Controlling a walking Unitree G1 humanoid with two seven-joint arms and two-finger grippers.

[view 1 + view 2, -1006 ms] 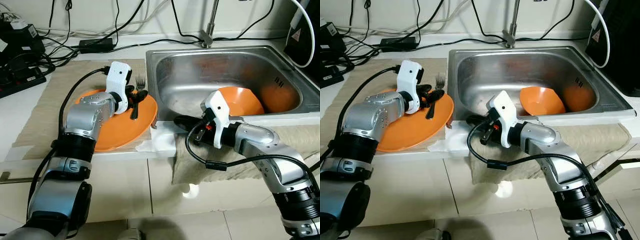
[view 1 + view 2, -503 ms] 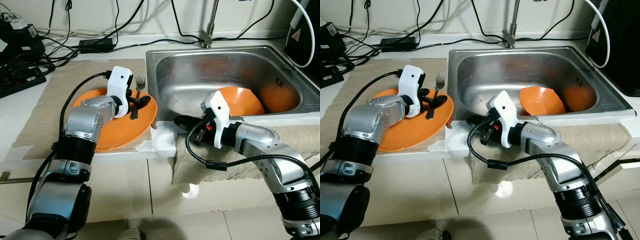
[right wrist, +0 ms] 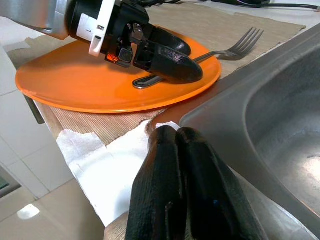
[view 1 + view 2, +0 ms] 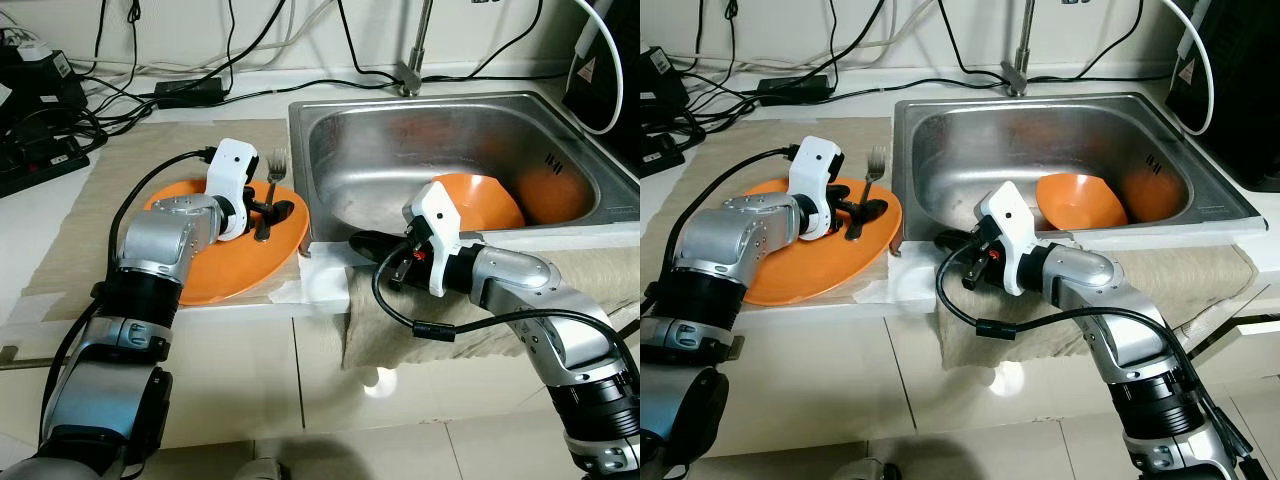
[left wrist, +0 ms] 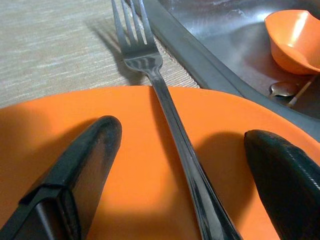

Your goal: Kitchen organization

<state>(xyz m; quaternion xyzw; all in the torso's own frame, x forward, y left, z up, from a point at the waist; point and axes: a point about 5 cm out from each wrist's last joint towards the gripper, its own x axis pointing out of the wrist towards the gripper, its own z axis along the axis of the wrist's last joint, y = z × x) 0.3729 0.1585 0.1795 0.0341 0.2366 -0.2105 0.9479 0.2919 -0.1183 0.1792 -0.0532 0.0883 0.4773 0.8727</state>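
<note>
A silver fork (image 4: 276,162) lies on the orange plate (image 4: 200,270) on the counter left of the sink, its tines past the plate's rim toward the back wall. My left gripper (image 4: 271,217) is open low over the plate. In the left wrist view its fingers (image 5: 95,150) straddle the fork's handle (image 5: 167,112) without touching it. An orange bowl (image 4: 480,198) sits in the steel sink (image 4: 400,130), with a spoon (image 5: 283,89) near it. My right gripper (image 4: 362,243) is shut and empty at the sink's front left corner; its fingertips (image 3: 175,150) are pressed together.
A white paper towel (image 4: 322,278) lies on the counter edge between the plate and my right gripper. A beige cloth (image 4: 400,325) hangs over the front edge. The plate rests on a woven mat (image 4: 100,200). Cables and a power strip (image 4: 40,165) are at the back left; the faucet base (image 4: 412,76) stands behind the sink.
My left gripper, already open, has come down lower over the fork's handle; the fork still lies there. The right arm has not moved.
</note>
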